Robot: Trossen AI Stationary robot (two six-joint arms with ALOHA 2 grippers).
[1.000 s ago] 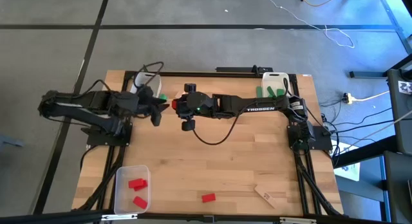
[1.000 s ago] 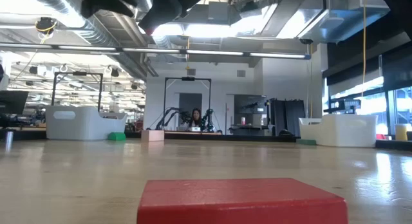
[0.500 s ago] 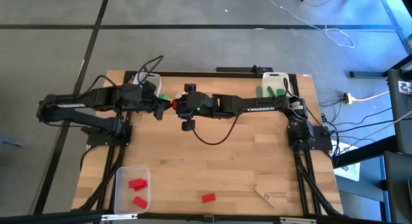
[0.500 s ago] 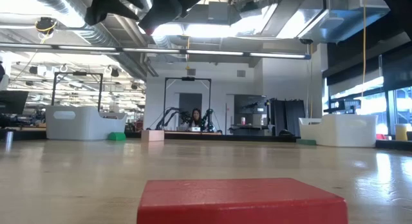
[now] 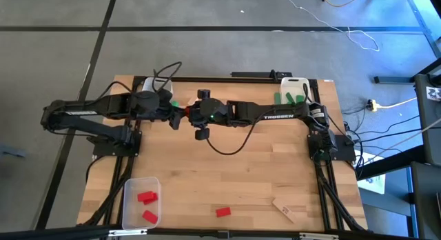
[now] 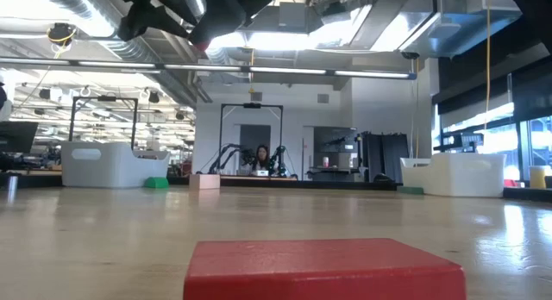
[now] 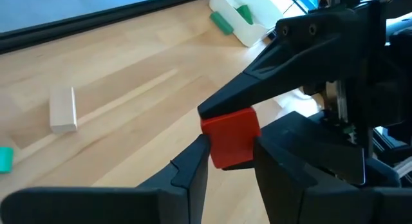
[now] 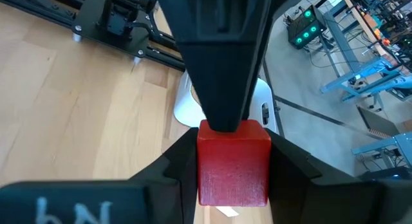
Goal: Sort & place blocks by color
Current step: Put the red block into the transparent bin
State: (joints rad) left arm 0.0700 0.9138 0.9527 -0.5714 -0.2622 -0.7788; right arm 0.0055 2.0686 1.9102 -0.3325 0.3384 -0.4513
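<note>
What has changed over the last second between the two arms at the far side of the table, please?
The left gripper has moved rightward to the right gripper, and both now close on the red block held above the table. The right arm, the bin and the loose blocks stayed put.

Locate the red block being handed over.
In the high view the small red wooden block hangs above the table's far centre, gripped between the left pincer and the right pincer.

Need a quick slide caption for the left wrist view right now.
Mid-air handover: left gripper and right gripper both shut on one red block above the wooden table.
</note>
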